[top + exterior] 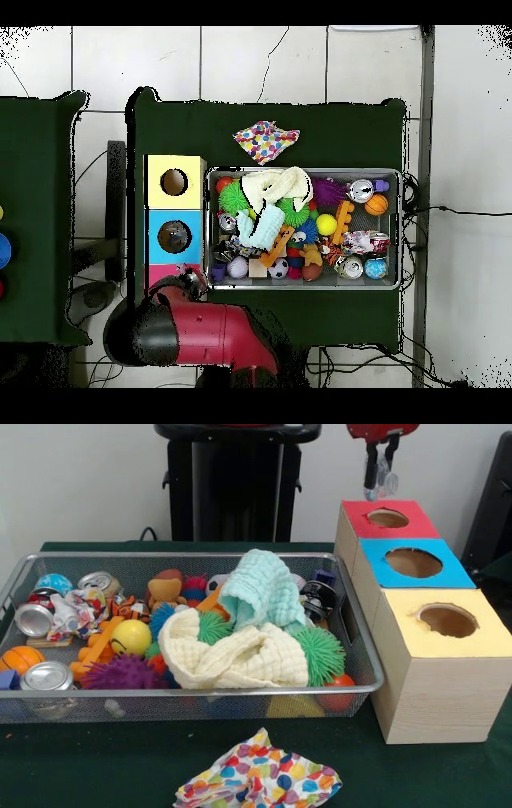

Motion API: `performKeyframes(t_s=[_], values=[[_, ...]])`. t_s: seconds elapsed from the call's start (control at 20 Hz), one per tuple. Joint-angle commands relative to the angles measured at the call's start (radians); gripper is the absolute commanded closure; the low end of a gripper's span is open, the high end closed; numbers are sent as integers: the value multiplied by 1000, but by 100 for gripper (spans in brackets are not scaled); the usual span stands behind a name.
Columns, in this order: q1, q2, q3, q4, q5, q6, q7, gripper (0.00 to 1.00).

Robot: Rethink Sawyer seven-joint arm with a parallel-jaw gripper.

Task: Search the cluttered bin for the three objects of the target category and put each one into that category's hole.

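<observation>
Green tabletop (96, 760) fills our lower frame; we see the wire bin (184, 688) of toys, cans and cloths at left, three boxes at right, and the gripper (381, 482), jaws slightly apart and holding a clear plastic item, above the red box's hole (388, 518)

Beside the silver wire bin (364, 684) stand red (364, 526), blue (456, 574) and yellow (496, 638) topped boxes; a polka-dot cloth (260, 780) lies before it on the dark green worktop (88, 764).
</observation>
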Motion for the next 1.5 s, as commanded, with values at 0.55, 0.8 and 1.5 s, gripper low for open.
performKeyframes(t_s=[0.55, 0.8, 1.5], values=[[-28, 126, 30, -155, 39, 60, 256, 100], [-41, 136, 51, -148, 39, 28, 247, 100], [5, 192, 67, -153, 92, -86, 323, 100]])
